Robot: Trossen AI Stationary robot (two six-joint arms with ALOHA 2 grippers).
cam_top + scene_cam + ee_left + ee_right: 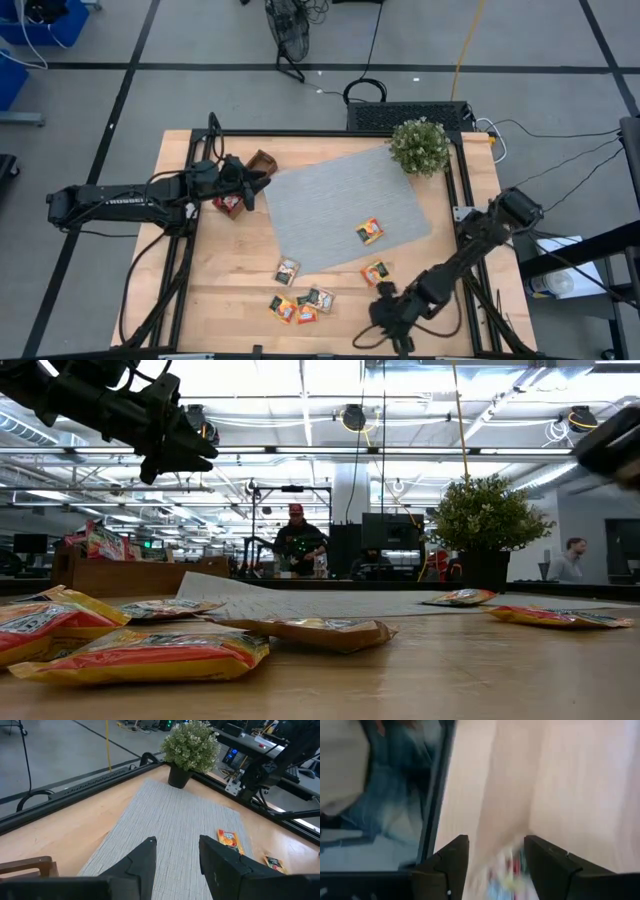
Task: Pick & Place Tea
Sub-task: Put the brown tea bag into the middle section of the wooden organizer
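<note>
Reaching along the table's near edge, the right gripper (385, 318) hangs over bare wood with a blurred red-and-yellow sachet between its parted fingers; whether it grips that sachet I cannot tell. I judge this the pick step; next it must close squarely and lift clear. The left gripper (250, 185) hovers beside the brown wooden compartment tray (262, 160), fingers parted and holding nothing. Counting the small flat square tea sachets lying loose: one on the grey woven mat (340, 200), about five in a cluster (300, 303) on the wooden table (230, 265), more standing in the tray.
</note>
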